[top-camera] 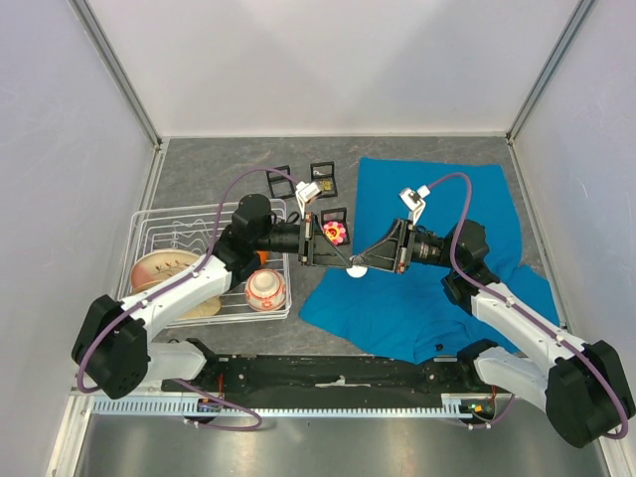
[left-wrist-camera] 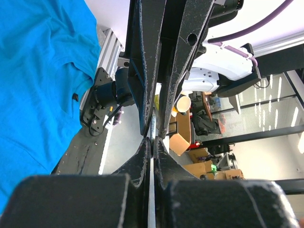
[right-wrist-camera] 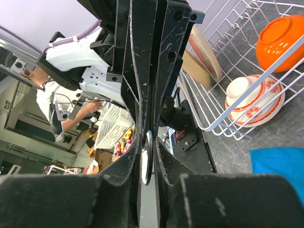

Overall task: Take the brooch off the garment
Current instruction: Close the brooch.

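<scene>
The teal-blue garment (top-camera: 437, 298) lies spread on the table at the right; it also shows in the left wrist view (left-wrist-camera: 38, 71) and the right wrist view (right-wrist-camera: 280, 166). My left gripper (top-camera: 349, 262) and right gripper (top-camera: 362, 263) meet tip to tip above the garment's left edge. Between them is the brooch (top-camera: 356, 271), a small round white disc. In the right wrist view the brooch (right-wrist-camera: 147, 164) stands edge-on between my right fingers. In the left wrist view my left gripper (left-wrist-camera: 152, 140) is closed on a thin white edge.
A white wire dish rack (top-camera: 149, 224) at the left holds a patterned bowl (top-camera: 266, 290) and a tan plate (top-camera: 159, 268). Small black square holders (top-camera: 323, 175) lie behind the grippers. One of them carries a pink and yellow piece (top-camera: 336, 234).
</scene>
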Motion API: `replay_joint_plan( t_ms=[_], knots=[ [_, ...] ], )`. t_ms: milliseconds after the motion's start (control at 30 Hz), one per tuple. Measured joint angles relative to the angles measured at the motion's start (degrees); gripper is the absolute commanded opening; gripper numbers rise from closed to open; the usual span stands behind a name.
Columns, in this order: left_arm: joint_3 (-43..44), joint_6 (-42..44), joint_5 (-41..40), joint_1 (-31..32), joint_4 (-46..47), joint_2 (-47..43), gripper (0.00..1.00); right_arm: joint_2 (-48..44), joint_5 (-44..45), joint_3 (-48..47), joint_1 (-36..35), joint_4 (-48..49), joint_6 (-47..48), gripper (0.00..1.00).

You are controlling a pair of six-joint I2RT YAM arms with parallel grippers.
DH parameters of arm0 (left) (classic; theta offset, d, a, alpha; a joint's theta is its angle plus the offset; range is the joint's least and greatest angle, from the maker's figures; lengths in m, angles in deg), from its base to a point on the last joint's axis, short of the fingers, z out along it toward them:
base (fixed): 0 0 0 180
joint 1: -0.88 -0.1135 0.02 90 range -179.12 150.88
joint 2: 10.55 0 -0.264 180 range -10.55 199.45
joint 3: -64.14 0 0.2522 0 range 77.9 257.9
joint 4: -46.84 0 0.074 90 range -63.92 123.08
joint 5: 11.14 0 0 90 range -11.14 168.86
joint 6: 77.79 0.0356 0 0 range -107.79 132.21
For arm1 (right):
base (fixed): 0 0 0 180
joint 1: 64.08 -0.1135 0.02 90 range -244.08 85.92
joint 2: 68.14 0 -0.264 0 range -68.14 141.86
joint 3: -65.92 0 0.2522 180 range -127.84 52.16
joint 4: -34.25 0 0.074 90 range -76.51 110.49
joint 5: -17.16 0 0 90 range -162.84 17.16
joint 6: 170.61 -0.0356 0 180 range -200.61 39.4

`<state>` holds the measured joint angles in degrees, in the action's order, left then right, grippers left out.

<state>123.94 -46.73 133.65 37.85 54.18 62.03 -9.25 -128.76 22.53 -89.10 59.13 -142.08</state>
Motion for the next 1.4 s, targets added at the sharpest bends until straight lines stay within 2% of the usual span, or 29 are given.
replay_joint_plan(
  t_ms=[600,1200,1400],
  knots=[
    [-4.7,-11.3,0.8,-0.6,9.8,1.5,0.02,-2.0,3.2,-0.8,-1.6,-7.5,8.4,0.13],
    [-5.2,-15.3,0.9,-0.9,13.8,2.3,0.02,-3.7,5.0,-3.6,-1.9,-14.6,15.8,0.01],
    [-5.9,-17.7,0.8,-0.9,16.3,2.8,0.02,-4.4,6.9,-4.0,-2.4,-16.5,17.5,0.00]
  ],
)
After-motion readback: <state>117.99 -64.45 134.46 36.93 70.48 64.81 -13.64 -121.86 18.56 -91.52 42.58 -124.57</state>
